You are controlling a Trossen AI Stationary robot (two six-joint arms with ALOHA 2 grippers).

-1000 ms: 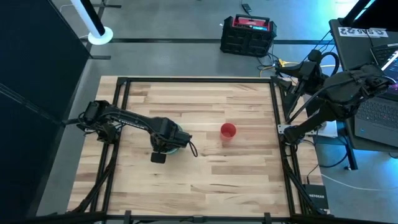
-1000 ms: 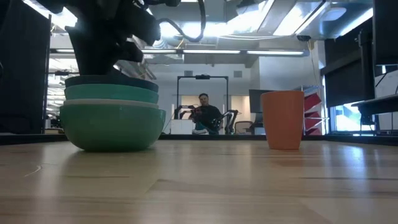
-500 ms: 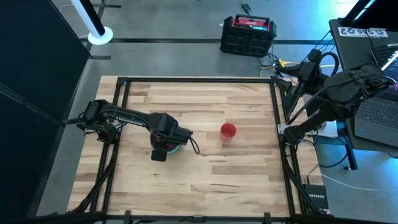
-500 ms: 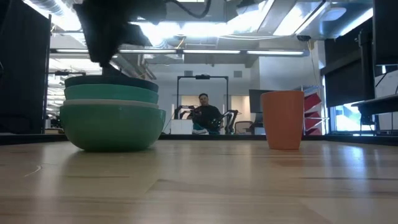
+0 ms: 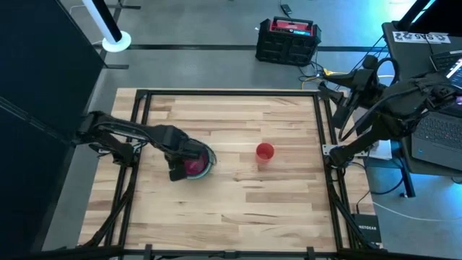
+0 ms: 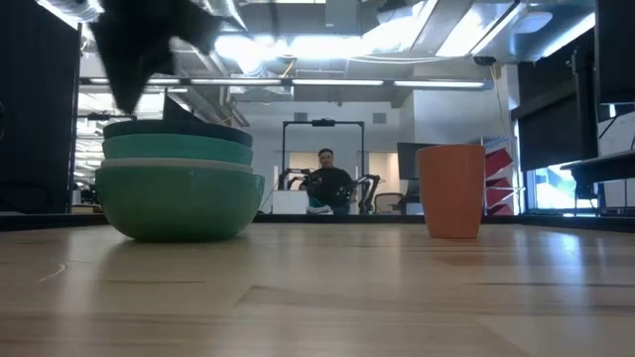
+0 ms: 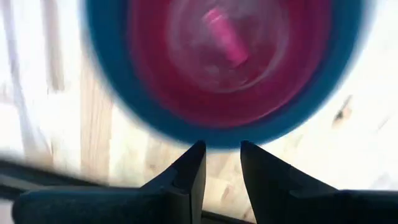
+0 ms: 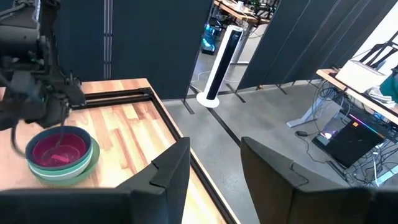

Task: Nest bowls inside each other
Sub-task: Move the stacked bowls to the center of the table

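The bowls (image 5: 196, 165) stand nested in one stack on the wooden table, left of its middle. The magenta bowl (image 7: 230, 68) is innermost, inside a dark blue rim (image 7: 134, 118). In the low view the stack (image 6: 179, 193) rests on its teal green bottom bowl. My left gripper (image 5: 179, 166) points down just outside the stack's rim on the left side, above it, blurred in the low view (image 6: 149, 50). Its fingers (image 7: 222, 155) are open by a narrow gap with nothing between them. My right gripper (image 8: 214, 162) stands open, folded back high beyond the table's right edge (image 5: 325, 90).
A small orange-red cup (image 5: 265, 152) stands upright right of the stack, also in the low view (image 6: 454, 190). Black frame rails (image 5: 317, 144) run along the table's edges. A person (image 6: 325, 178) shows far off in the room behind.
My left gripper has risen from over the stack and gone toward the table's left edge, rolling about its own axis. The magenta bowl's inside, covered by the gripper before, now shows. The stack has stayed where it was.
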